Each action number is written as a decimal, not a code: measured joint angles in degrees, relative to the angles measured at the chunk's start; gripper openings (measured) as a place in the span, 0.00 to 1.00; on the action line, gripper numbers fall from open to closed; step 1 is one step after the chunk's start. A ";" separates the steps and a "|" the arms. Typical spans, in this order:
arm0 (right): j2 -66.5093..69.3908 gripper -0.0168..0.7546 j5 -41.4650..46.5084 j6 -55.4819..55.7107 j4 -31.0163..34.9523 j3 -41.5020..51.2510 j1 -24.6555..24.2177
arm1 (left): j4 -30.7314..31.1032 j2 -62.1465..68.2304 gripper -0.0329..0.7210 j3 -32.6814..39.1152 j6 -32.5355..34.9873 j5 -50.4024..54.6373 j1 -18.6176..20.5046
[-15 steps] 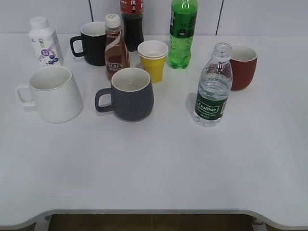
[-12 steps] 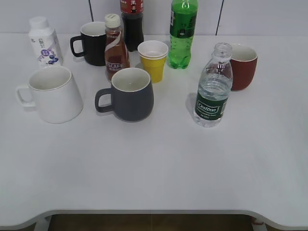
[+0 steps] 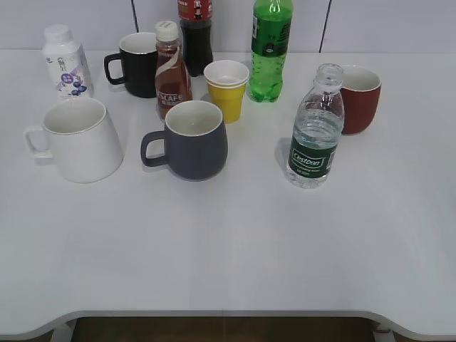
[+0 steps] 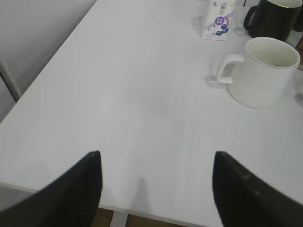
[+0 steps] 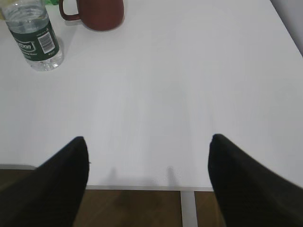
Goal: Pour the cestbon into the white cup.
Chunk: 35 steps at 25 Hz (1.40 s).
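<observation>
The cestbon bottle (image 3: 314,130) stands upright and uncapped at the right of the table; it also shows at the top left of the right wrist view (image 5: 34,39). The white cup (image 3: 80,139) stands at the left, handle to the left, and shows in the left wrist view (image 4: 262,72). My left gripper (image 4: 156,163) is open and empty over the table's near left edge, well short of the cup. My right gripper (image 5: 148,151) is open and empty over the near right edge, far from the bottle. Neither gripper shows in the exterior view.
A grey mug (image 3: 192,139), yellow paper cup (image 3: 227,88), brown coffee bottle (image 3: 171,70), black mug (image 3: 136,63), dark cola bottle (image 3: 195,32), tall green soda bottle (image 3: 270,48) and small white bottle (image 3: 65,61) stand behind. A red mug (image 3: 358,98) stands beside the cestbon.
</observation>
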 joint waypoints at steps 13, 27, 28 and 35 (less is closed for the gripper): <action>0.00 0.79 0.00 0.12 0.00 0.00 0.00 | 0.00 0.00 0.77 0.00 0.00 0.00 0.00; 0.00 0.79 0.00 0.12 0.11 0.00 0.00 | -0.72 0.00 0.77 0.00 0.00 0.00 0.00; 0.00 0.79 0.00 0.12 0.22 0.00 0.00 | -0.86 0.00 0.77 0.00 0.00 0.00 0.00; 2.68 0.79 -7.88 -7.83 6.55 -1.82 0.00 | -5.57 3.42 0.71 -0.95 0.00 -12.25 0.00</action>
